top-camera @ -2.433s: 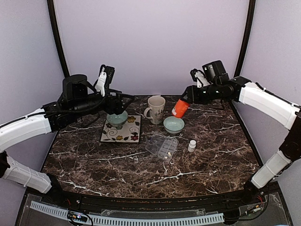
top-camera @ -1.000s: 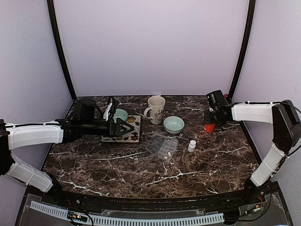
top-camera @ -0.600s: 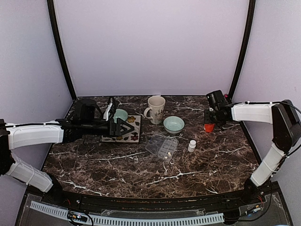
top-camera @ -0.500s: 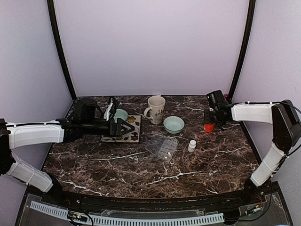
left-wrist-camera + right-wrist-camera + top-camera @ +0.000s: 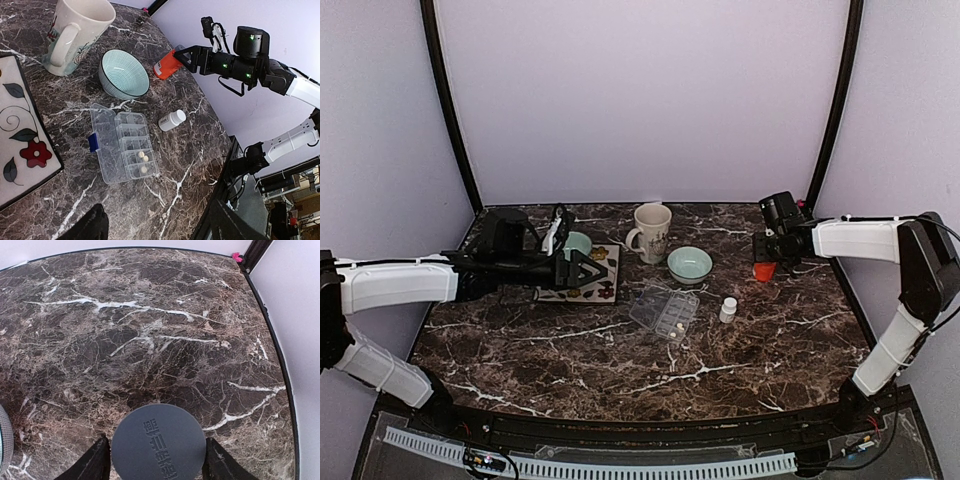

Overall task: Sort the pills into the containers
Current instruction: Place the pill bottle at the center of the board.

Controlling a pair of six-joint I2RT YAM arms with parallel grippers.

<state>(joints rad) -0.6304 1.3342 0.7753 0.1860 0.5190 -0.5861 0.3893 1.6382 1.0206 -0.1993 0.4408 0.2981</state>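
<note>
the pills (image 5: 143,156) lie inside the clear pill box (image 5: 660,308), which sits near the middle of the worktop (image 5: 570,350) with its lid open. two pills share one compartment and one lies in the next, at the near end of the box. just right of the box stands a small white bottle (image 5: 728,310). behind the box are a pale green bowl (image 5: 689,265) and a mug (image 5: 652,232). toward the far right edge stands the orange bottle (image 5: 764,270). the right gripper (image 5: 156,461) has one finger on each side of its grey cap (image 5: 158,440), but one cannot tell whether the fingers press it. the left gripper (image 5: 160,230) is spread wide and empty, above the patterned tray (image 5: 603,288) near the far left corner.
</note>
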